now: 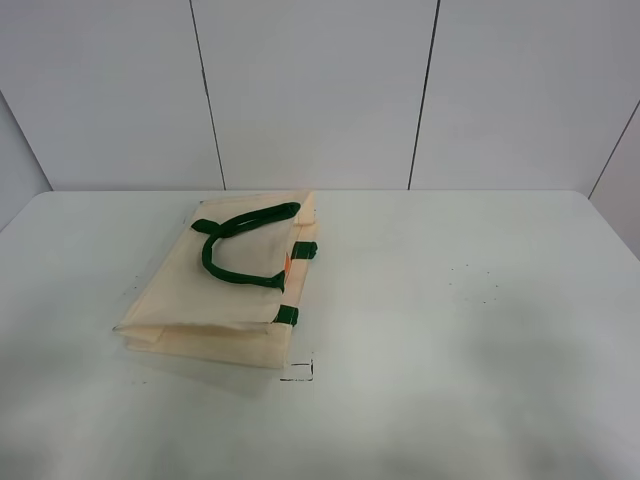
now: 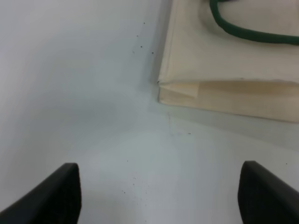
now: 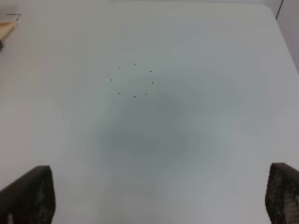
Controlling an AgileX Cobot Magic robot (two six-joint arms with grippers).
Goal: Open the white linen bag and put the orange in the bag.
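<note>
White linen bag point(image 1: 225, 290) flat, creased, left on smooth worktop point(image 1: 470, 320); orange point(image 1: 288, 263) sliver at rim. Left pincer point(image 2: 159, 193), right pincer point(image 3: 161, 196) spread.

The white linen bag point(image 1: 225, 295) lies flat and folded on the counter's left half, green handles on top. Only a sliver of the orange point(image 1: 288, 263) shows at its right-hand rim.

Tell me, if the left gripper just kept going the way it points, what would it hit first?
Probably the bare table; further along, the folded corner of the white linen bag. The left gripper is open; depth is unclear.
</note>
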